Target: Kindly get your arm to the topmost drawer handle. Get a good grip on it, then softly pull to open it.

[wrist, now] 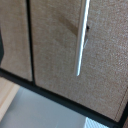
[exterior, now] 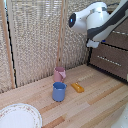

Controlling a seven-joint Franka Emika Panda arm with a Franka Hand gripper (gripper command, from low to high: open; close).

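The arm (exterior: 92,21) is positioned high at the exterior view's right, in front of the dark drawer unit (exterior: 112,57). The wrist view shows the topmost drawer handle (wrist: 81,37) close ahead, apart from the camera; no contact is visible. End effector state: cannot be determined, since its fingers can't be made out in either view. Risk: an off-centre approach may slip off the thin bar. An abrupt pull may break the grip once it is made. The blue cup (exterior: 59,91) on the table (exterior: 95,102) stands well apart.

home-like lab: plate (exterior: 20,116), cups (exterior: 59,91), dresser (exterior: 111,57)
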